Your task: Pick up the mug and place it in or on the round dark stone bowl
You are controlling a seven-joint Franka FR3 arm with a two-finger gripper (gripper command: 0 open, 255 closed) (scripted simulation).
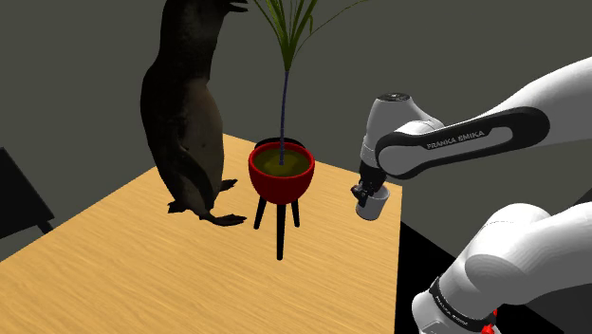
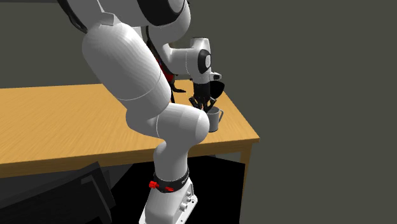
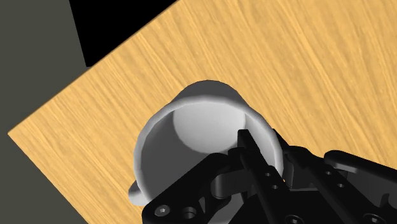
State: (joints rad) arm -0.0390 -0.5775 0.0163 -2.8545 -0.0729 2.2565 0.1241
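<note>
One mug [image 3: 197, 124]; one gripper [image 3: 261, 146] (clasping its rim).

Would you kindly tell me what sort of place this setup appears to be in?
Probably a room in a home: a light wooden table, a leafy plant in a round red pot on black legs, a dark penguin-like statue and a white mug.

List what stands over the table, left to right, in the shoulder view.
From the left: dark penguin figure → red planter on black legs → white mug, clasped by the end effector.
</note>
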